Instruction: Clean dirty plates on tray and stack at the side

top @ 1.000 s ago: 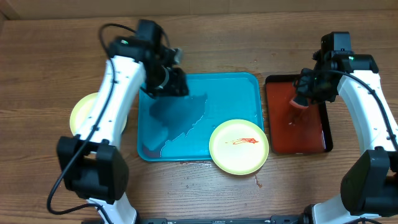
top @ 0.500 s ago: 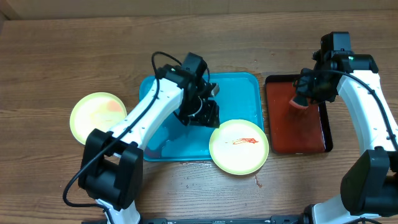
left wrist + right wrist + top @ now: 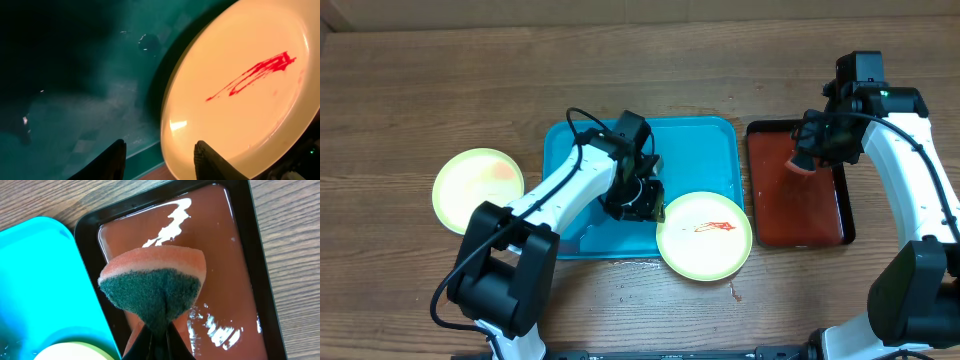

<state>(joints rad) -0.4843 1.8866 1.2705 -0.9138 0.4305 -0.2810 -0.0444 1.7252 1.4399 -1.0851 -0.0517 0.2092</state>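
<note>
A pale yellow-green plate (image 3: pixel 704 236) with a red sauce smear sits on the front right corner of the teal tray (image 3: pixel 690 160), overhanging its rim. My left gripper (image 3: pixel 642 200) is open, low over the tray, its fingers either side of the plate's left edge (image 3: pixel 170 130); the sauce smear (image 3: pixel 252 74) shows in the left wrist view. A second yellow-green plate (image 3: pixel 478 188) lies on the table to the left. My right gripper (image 3: pixel 804 160) is shut on an orange and green sponge (image 3: pixel 152 285) above the dark red tray (image 3: pixel 820 220).
The dark red black-rimmed tray (image 3: pixel 220 255) is wet and stands right of the teal tray. The teal tray's floor (image 3: pixel 75 75) is wet and bare. Small red specks lie on the wooden table (image 3: pixel 735 293) in front of the plate.
My left arm swung from the tray's back left across to the dirty plate's left edge and lowered. The right arm and sponge have not moved.
</note>
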